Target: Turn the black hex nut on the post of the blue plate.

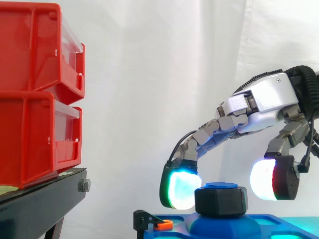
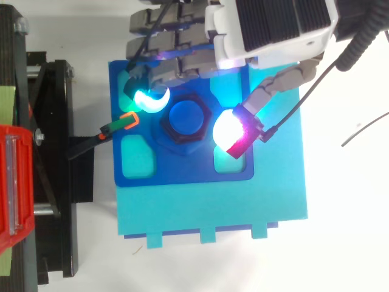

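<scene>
— Whereabouts of the black hexagonal plastic nut [image 1: 221, 200]?

— Seated upright on the stubby blue post [image 2: 185, 117], midway across the blue moulded plate [image 2: 182, 173], with the post's cap poking just above.

— And the grey jointed hand [image 1: 264, 97]?

— Arched over the nut, partly open, gripping nothing yet. Cyan-green fingertip pad [image 1: 180, 186] touching or all but touching one side. White-red thumb pad [image 1: 264, 179] just beside the opposite side, riding a little high, seemingly a sliver apart.

— Step in hand?

— Probably closing for the grip. Turn itself not yet begun, by the look.

— Next?

— Calls for lowering the thumb pad onto a flat opposite the fingertip, then pinching firmly and twisting about the post's axis. Worth steering clear of the small orange clip [image 2: 129, 120] at the plate's edge.
</scene>
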`<state>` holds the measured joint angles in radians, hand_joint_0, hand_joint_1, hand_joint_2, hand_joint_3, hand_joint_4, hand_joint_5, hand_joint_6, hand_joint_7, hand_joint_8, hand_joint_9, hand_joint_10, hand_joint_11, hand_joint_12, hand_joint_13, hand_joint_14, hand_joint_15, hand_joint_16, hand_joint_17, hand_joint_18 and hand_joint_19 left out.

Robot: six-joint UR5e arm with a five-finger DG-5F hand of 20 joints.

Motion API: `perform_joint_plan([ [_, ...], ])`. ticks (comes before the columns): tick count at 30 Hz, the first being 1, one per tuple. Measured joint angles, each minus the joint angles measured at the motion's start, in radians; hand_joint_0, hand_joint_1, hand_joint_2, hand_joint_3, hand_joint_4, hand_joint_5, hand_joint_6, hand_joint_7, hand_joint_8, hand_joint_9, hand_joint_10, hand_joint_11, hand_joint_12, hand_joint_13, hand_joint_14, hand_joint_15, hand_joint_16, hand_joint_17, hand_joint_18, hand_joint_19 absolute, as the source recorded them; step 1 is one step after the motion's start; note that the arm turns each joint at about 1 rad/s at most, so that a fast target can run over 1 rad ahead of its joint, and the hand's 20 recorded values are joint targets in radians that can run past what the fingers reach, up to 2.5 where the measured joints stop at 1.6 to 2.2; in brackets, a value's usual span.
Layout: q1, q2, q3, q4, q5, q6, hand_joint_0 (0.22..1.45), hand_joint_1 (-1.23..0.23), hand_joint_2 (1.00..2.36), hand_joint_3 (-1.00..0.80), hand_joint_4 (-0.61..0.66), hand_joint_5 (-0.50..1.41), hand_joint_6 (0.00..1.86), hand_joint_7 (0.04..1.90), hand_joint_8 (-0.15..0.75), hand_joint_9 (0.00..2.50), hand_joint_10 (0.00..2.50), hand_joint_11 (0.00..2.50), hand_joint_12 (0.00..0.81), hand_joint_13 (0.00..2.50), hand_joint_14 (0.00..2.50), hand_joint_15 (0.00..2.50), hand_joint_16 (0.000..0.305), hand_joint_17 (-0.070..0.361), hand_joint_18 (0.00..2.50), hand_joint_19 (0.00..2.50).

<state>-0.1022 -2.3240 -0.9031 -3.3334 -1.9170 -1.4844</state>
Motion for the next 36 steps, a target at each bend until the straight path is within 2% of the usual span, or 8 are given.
perform_joint_plan([
  [10, -0.011, 0.000, -0.001, 0.000, -0.010, -0.010, 0.45, -0.55, 1.00, -0.50, 0.16, -0.20, 0.50, 0.77, 0.191, 0.33, 0.00, 0.00, 0.315, 0.28, 0.00, 0.10, 0.049, 0.110, 0.03, 0.19],
  [23, -0.014, 0.000, 0.004, 0.006, -0.017, -0.012, 0.45, -0.56, 1.00, -0.50, 0.15, -0.21, 0.50, 0.76, 0.192, 0.33, 0.00, 0.00, 0.313, 0.28, 0.00, 0.11, 0.049, 0.110, 0.03, 0.19],
  [31, -0.002, 0.000, 0.064, -0.048, -0.012, -0.013, 0.45, -0.56, 1.00, -0.50, 0.15, -0.21, 0.50, 0.76, 0.193, 0.33, 0.00, 0.01, 0.313, 0.28, 0.00, 0.11, 0.049, 0.110, 0.04, 0.20],
  [36, 0.005, 0.000, 0.085, -0.069, -0.008, -0.013, 0.45, -0.55, 1.00, -0.50, 0.15, -0.21, 0.50, 0.76, 0.193, 0.33, 0.00, 0.01, 0.314, 0.29, 0.00, 0.11, 0.049, 0.110, 0.04, 0.19],
])
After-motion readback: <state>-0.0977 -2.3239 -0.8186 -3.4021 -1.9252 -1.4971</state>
